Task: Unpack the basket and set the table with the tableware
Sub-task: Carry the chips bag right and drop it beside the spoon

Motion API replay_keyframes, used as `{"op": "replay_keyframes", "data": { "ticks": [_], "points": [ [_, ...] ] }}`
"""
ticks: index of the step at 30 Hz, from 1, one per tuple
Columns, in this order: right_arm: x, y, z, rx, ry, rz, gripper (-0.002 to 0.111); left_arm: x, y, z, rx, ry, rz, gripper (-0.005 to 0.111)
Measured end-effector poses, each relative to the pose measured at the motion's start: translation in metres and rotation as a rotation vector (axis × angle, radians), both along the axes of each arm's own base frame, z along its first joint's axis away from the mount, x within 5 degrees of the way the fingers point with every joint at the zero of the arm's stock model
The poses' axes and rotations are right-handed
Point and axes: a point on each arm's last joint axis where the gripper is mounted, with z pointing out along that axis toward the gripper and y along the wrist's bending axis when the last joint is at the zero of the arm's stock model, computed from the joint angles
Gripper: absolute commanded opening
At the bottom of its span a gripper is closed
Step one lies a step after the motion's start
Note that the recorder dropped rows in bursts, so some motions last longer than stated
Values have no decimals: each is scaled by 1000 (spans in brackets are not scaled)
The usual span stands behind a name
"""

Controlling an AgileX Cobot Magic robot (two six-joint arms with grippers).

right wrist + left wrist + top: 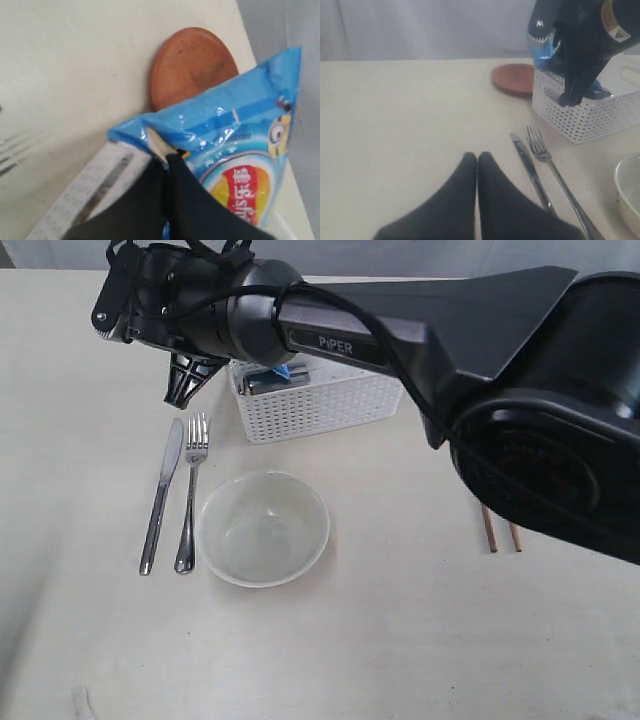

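Frankly, my worry is the right gripper [167, 159]: its fingers are pressed together at the top corner of the blue chips packet [235, 150] standing in the basket [320, 410], and I cannot tell whether any foil is caught. A lift could slip off, or drag the basket toward the fork [190, 500] and knife [160, 500] beside the bowl [263, 528]. That arm reaches across from the right, wrist tipped down by the basket's left end, while the left gripper [477, 157], also closed, is held well above the table [420, 620].

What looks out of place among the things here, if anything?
The blue chips packet sticks out of the basket; it is a snack, not something to eat with. The right gripper is shut on its corner.
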Motion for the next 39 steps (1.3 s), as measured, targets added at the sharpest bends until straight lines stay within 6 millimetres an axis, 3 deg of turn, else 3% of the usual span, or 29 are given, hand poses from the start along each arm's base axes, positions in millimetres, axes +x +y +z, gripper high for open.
{"op": "replay_keyframes", "data": {
  "ticks": [3,11,15,20,29,33,36,39],
  "points": [
    [1,-6,16,0,-45,-37,0,0,0,0,0,0,0,0],
    [-4,-28,86,27,-178,-103,0,0,0,0,0,0,0,0],
    [4,-55,108,2,-194,-220,0,0,0,0,0,0,0,0],
    [27,-110,125,17,-136,-424,0,0,0,0,0,0,0,0],
    [62,-213,141,189,93,-685,0,0,0,0,0,0,0,0],
    [74,-248,141,230,127,-769,0,0,0,0,0,0,0,0],
    [83,-278,133,239,157,-846,0,0,0,0,0,0,0,0],
    [89,-304,110,231,230,-924,0,0,0,0,0,0,0,0]
  ]
}}
